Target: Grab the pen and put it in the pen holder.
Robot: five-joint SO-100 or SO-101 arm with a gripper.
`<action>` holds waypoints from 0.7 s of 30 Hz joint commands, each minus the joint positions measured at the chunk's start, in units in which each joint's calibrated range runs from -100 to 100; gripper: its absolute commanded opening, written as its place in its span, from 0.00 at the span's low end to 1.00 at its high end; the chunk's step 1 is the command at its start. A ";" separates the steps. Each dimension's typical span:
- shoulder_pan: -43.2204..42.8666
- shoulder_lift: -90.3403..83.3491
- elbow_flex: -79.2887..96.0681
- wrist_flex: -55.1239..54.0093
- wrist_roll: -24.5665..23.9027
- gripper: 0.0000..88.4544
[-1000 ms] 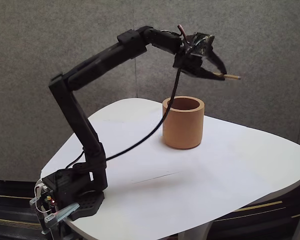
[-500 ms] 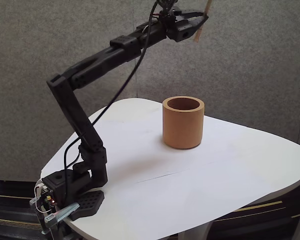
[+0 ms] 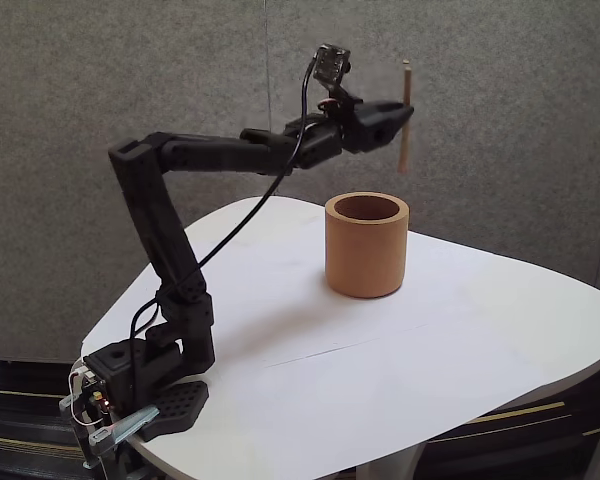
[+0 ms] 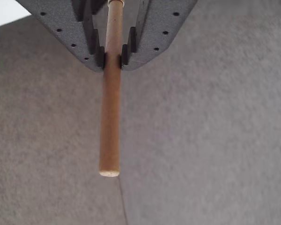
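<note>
The pen [image 3: 404,120], a thin tan wooden stick, stands nearly upright in the air, held at its middle by my gripper [image 3: 402,112], which is shut on it. It hangs above the right rim of the pen holder [image 3: 367,245], a thick tan-orange cup on the white table, with a clear gap between the pen's lower tip and the rim. In the wrist view the pen [image 4: 111,108] runs down from between the two dark fingers [image 4: 96,51], where my gripper [image 4: 112,58] pinches it, against the grey wall.
The arm's base [image 3: 140,385] is clamped at the table's front-left corner. A black cable [image 3: 245,225] loops from the wrist camera down to the base. A grey felt wall stands behind the white table [image 3: 460,350].
The arm swung up from beside the cup, then came down again. The pen turned from lying sideways to nearly upright and now hangs over the cup's right rim.
</note>
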 commanded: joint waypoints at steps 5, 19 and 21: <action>-2.76 7.76 -0.45 -3.81 1.25 0.01; -8.83 10.12 7.04 -3.90 1.25 0.01; -8.25 10.12 7.40 -3.90 1.25 0.01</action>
